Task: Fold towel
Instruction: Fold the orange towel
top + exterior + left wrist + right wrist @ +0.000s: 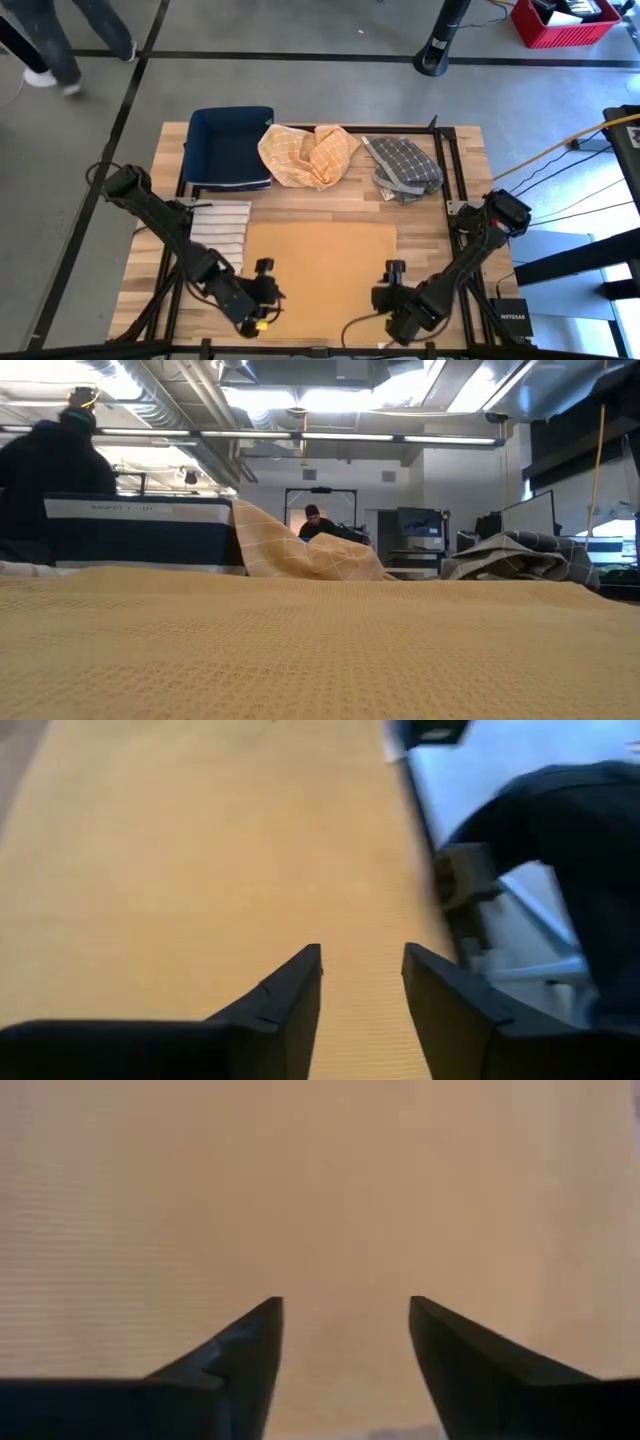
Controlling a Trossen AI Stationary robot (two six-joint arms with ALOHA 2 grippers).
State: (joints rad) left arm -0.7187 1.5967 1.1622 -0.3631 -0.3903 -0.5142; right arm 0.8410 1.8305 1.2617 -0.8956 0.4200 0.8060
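Two grippers sit at the near edge of the table, one at each near corner of a flat tan towel [320, 265] spread in the middle of the wooden tabletop [450, 190]. The left gripper [262, 290] is at the towel's near left corner; in its wrist view the two dark fingers [285, 1010] stand apart with a gap between them, nothing between them, and the tan cloth lies just ahead of and under the tips. The right gripper [392, 292] is at the towel's near right corner; its fingers [250, 1350] are spread wider, also holding nothing, with tan cloth filling the view beyond them.

Beyond the left gripper, just beside the towel's left edge, lies a folded striped cloth [222, 228]. Farther off, along the far side of the table, stand a dark blue basket [230, 145], a crumpled yellow checked cloth [308, 152] and a bunched grey checked cloth [405, 165], side by side. A person's legs [50, 45] show on the floor beyond the table's far left corner.
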